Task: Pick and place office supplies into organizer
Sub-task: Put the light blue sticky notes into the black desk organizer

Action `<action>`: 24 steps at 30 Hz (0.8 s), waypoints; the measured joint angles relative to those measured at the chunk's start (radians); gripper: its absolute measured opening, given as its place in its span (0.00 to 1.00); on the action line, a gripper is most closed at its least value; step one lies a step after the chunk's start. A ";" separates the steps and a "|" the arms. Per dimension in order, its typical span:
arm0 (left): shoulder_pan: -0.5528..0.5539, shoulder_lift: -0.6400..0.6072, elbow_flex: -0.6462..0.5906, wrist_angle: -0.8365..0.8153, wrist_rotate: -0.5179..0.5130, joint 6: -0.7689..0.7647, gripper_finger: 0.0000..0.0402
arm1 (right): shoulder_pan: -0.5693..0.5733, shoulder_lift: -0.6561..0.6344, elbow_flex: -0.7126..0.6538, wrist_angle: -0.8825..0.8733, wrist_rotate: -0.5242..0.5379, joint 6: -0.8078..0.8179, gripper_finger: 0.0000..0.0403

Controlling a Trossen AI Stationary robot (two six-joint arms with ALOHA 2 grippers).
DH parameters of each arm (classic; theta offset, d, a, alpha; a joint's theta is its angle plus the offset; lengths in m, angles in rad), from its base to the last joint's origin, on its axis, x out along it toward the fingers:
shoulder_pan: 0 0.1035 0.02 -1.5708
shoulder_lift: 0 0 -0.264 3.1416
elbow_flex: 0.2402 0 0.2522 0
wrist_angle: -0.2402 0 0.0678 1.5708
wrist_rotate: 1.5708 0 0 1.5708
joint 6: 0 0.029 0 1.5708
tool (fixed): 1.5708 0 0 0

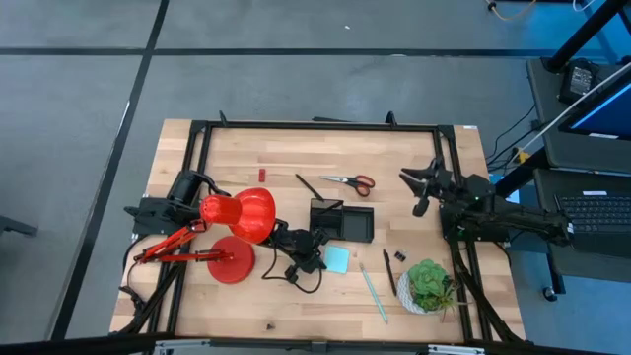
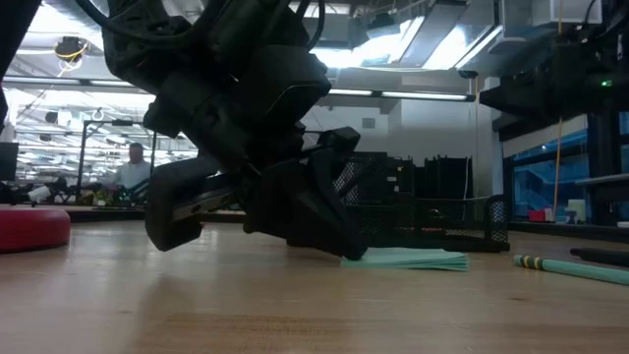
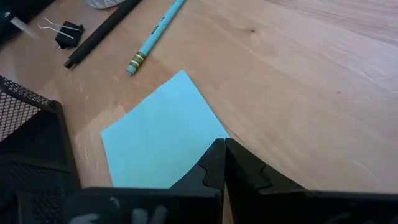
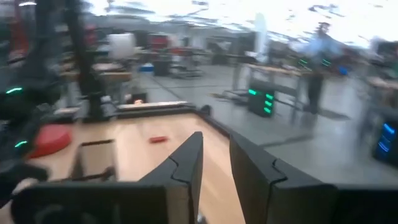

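Low over the desk (image 1: 414,148), my left hand (image 3: 224,163) hangs with its two fingers pressed together on nothing, their tips at the near corner of the light-blue sticky-note pad (image 3: 160,137). From above, this arm reaches in from the left, past the red desk lamp (image 1: 240,219), and the hand (image 1: 314,248) sits just left of the pad (image 1: 337,259). At desk height the wrist is tilted down, fingertips close to the wood beside the flat pad (image 2: 408,259).

Just beyond the pad lie the pale teal pencil (image 3: 153,36), the thin black pen (image 3: 102,32) beside it, and a small black binder clip (image 3: 68,34). I can read no writing on any of them. The black mesh organizer (image 3: 34,146) stands next to the pad; from above it (image 1: 345,222) is just behind the pad, with its two compartments.

Farther back on the desk, the red-handled scissors (image 1: 351,181) and a tiny red piece (image 1: 263,176) lie apart from the organizer.

My right hand (image 1: 422,187) is held up on the right side, well away from the supplies, fingers (image 4: 186,163) slightly apart and gripping nothing. A potted plant (image 1: 431,284) sits at the desk's right front corner.
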 joint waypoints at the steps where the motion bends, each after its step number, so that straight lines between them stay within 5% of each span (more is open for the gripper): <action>1: 0.000 0.000 0.000 0.000 0.000 0.000 0.00 | 0.000 0.000 0.000 0.007 -0.029 -0.023 0.21; 11: 0.021 0.000 0.000 -0.007 0.035 -0.004 0.00 | 0.016 0.141 0.178 -0.090 -0.061 -0.123 0.21; 17: 0.026 0.000 -0.001 -0.007 0.041 -0.014 0.00 | 0.073 0.394 0.313 -0.098 -0.053 -0.218 0.21; 24: 0.028 0.000 -0.001 -0.008 0.044 -0.018 0.00 | 0.193 0.756 0.468 -0.107 0.103 -0.304 0.21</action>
